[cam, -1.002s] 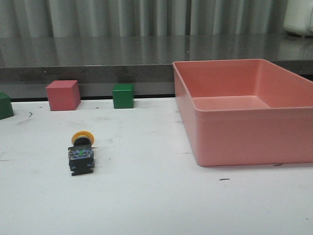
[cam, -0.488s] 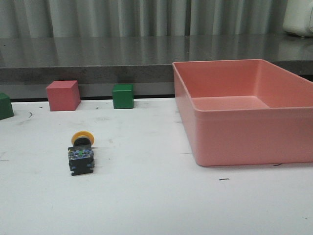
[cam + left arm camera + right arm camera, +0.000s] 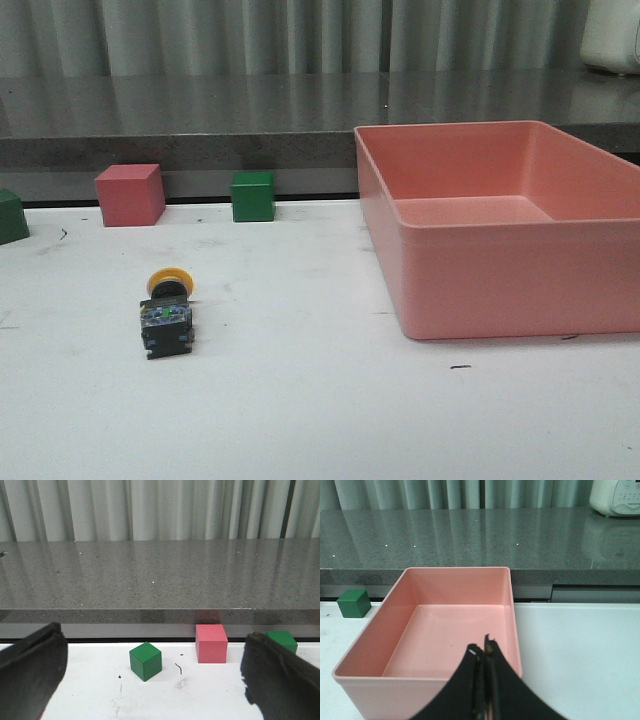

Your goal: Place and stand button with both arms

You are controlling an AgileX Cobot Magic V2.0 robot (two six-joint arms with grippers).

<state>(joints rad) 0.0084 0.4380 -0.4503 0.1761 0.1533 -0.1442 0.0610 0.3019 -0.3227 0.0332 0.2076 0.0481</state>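
The button [image 3: 166,310] lies on its side on the white table, left of centre in the front view, its yellow cap pointing away and its black-and-clear base toward me. No gripper shows in the front view. In the left wrist view my left gripper [image 3: 150,680] is open, its dark fingers [image 3: 30,672] far apart at both edges, nothing between them; the button is out of that view. In the right wrist view my right gripper [image 3: 482,650] is shut and empty, in front of the pink bin [image 3: 370,650].
A large pink bin [image 3: 480,285] stands at the right. A pink cube [image 3: 129,194] and a green cube [image 3: 252,196] sit at the table's back edge, another green cube [image 3: 10,216] at far left. A dark counter runs behind.
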